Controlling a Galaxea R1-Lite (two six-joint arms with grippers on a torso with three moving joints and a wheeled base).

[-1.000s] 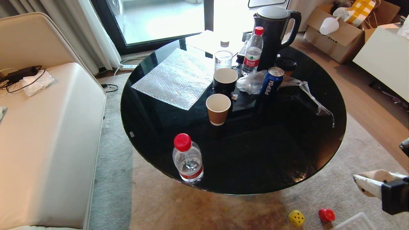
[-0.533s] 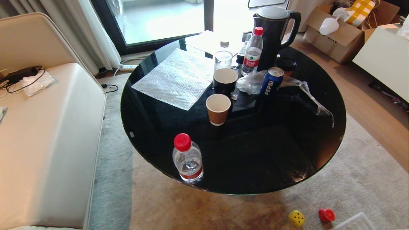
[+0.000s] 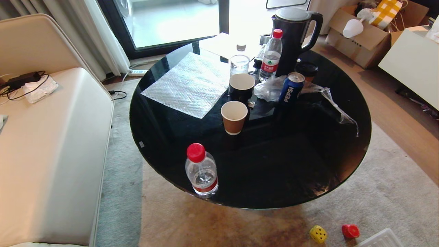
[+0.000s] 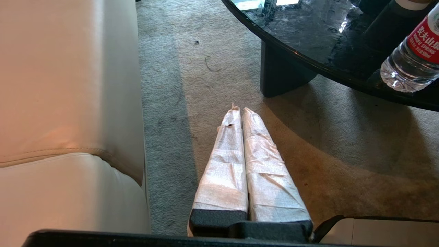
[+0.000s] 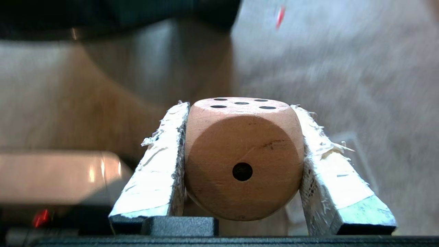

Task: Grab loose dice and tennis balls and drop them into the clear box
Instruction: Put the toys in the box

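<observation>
My right gripper (image 5: 240, 106) is shut on a beige die (image 5: 243, 157), whose one-pip face is turned to the wrist camera; it is outside the head view. On the carpet in front of the table lie a yellow die (image 3: 318, 234) and a red die (image 3: 350, 231). Beside them a ribbed clear plastic corner (image 3: 379, 239) shows at the picture's lower edge; I cannot tell whether it is the clear box. The tennis balls are out of view. My left gripper (image 4: 240, 111) is shut and empty, parked over the carpet between sofa and table.
A round black glass table (image 3: 308, 171) carries a water bottle (image 3: 201, 171) near its front edge, paper cups (image 3: 234, 116), a Pepsi can (image 3: 291, 87), a kettle (image 3: 295, 34) and bubble wrap (image 3: 188, 85). A cream sofa (image 3: 51, 154) stands at the left, and cardboard boxes (image 3: 363, 37) at the far right.
A second ago the right gripper with the beige die showed at the head view's right edge; it has since dropped out of that view. Nothing else has moved.
</observation>
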